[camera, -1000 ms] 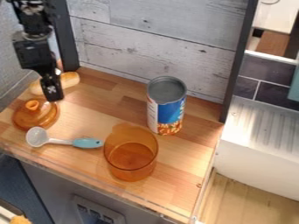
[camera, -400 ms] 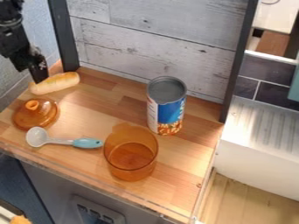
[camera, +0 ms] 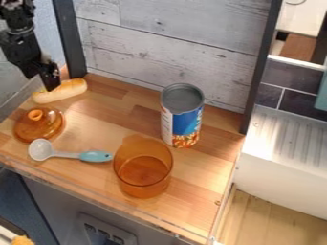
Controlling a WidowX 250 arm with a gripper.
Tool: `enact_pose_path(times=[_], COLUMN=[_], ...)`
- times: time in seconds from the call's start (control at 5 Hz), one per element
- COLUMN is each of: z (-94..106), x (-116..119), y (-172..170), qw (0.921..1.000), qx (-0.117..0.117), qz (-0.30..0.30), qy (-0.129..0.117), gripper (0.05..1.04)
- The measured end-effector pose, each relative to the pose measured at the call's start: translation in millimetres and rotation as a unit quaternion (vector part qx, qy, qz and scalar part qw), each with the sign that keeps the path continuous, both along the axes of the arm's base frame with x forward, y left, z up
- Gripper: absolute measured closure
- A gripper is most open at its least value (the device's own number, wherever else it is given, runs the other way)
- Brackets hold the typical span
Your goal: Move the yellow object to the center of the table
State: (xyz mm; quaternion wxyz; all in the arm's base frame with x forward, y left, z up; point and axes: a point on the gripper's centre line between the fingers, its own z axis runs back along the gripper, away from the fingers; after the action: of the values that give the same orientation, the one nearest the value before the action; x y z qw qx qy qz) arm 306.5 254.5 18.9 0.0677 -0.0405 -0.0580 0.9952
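The gripper hangs at the upper left, its tip over the left part of a yellowish bread roll. That roll lies slantwise near the back left corner of the wooden table. Whether the two touch, I cannot tell. The gripper hides a little of the roll's upper edge.
An orange lid lies in front of the roll, and a spoon with a blue handle in front of that. An orange see-through pot stands near the front edge, with an open can behind it. Grey boards rise behind.
From in front of the roll, the gripper has gone up and left to the roll, then slightly right over the last moment. The roll and other objects have stayed put.
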Motion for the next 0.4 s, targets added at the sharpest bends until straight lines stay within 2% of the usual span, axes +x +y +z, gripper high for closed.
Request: enact_pose_path(times=[0.2,0.4], z=[-13.7,-20.8], x=[9.4,17.5], y=[2.0,7.2], qw=[0.9998,0.9998], qx=[-0.005,-0.001], qz=[0.007,-0.005], qy=[-0.018,-0.019], gripper=[0.083,0.083])
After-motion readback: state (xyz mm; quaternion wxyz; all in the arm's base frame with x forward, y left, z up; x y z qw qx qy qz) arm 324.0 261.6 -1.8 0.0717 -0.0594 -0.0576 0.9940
